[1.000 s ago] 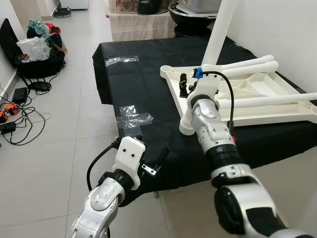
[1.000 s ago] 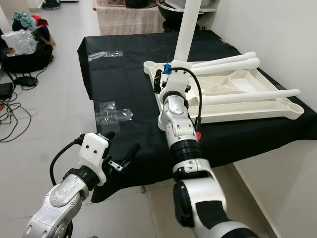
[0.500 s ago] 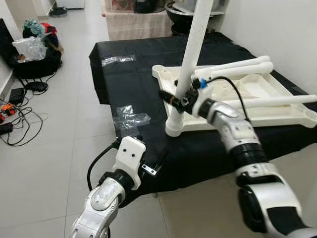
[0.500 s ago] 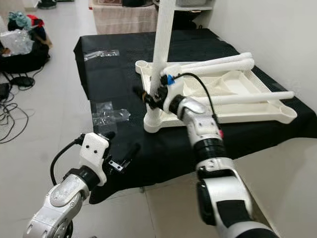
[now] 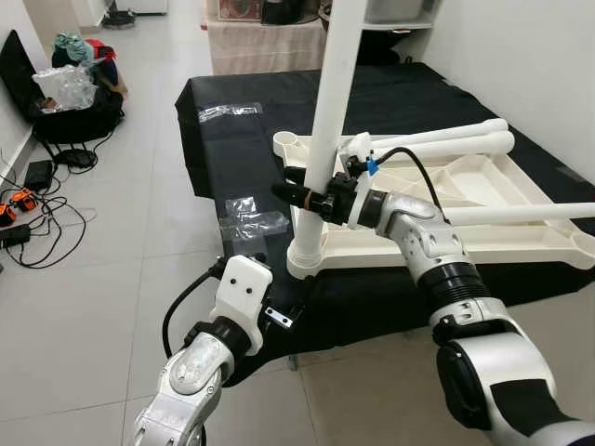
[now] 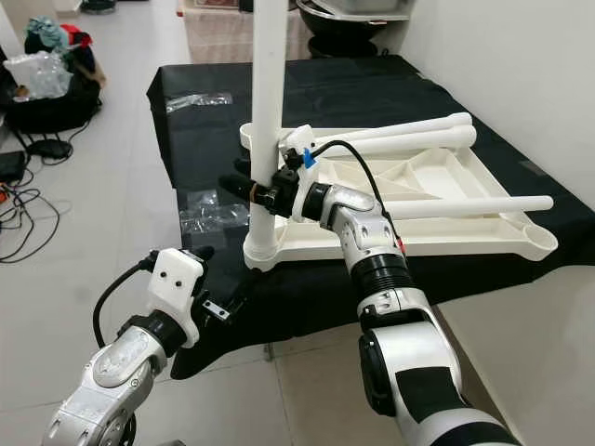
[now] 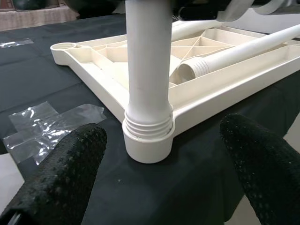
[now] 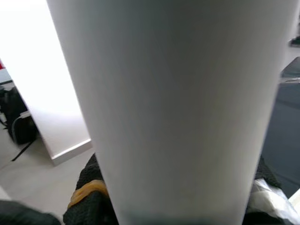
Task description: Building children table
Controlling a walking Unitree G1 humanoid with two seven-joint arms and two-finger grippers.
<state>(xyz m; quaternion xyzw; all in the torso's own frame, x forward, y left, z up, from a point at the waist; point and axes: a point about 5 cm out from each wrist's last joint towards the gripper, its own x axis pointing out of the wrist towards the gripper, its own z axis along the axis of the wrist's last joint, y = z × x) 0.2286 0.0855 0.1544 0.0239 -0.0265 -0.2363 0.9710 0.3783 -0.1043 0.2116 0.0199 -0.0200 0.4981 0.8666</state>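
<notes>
Leg (image 5: 333,111) stands upright in the near-left corner socket of the upside-down tabletop (image 5: 483,200), which lies on the black-covered bench (image 5: 242,149) along its right side. Right gripper (image 5: 311,197) is clamped around the leg low down, just above the socket, a sensible hold for keeping it vertical while it is screwed home; threads showing above the collar in the left wrist view suggest it is not fully seated. Left gripper (image 5: 286,311) hangs at the bench's near edge with fingers (image 7: 61,176) spread apart and holding nothing, facing the socket. Three more legs (image 5: 465,139) lie loose across the tabletop, probably waiting their turn. Leg's top is cut off by the frame. Plastic wrap (image 5: 249,218) lies on the cloth left of the socket.
</notes>
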